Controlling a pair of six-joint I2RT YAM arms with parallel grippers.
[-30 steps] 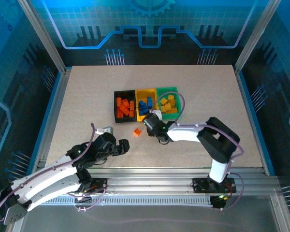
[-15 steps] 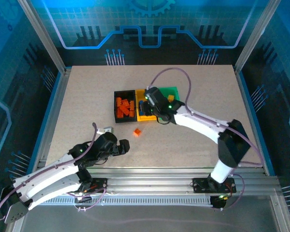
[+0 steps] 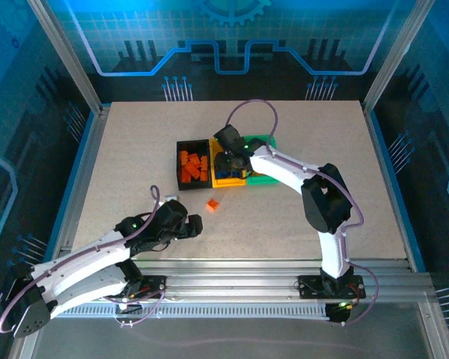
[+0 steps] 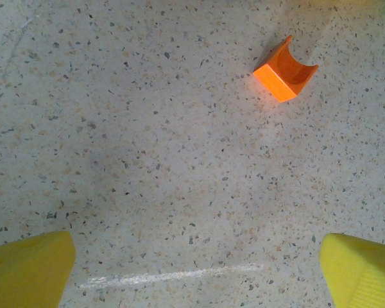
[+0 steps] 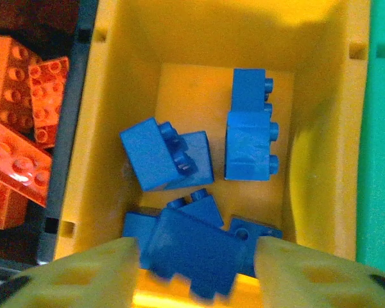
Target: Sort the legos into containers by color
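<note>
The right gripper (image 5: 196,276) hangs over the yellow bin (image 5: 96,147), its jaws apart with a blurred blue brick (image 5: 192,253) between them above other blue bricks (image 5: 250,135); whether they grip it I cannot tell. The left gripper (image 4: 194,266) hovers with jaws wide open above the table (image 4: 147,160). One orange brick (image 4: 283,72) lies loose ahead of it.

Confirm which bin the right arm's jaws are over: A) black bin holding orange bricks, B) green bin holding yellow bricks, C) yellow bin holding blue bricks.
C: the right wrist camera looks straight down into the yellow bin, with blue bricks lying on its floor.
</note>
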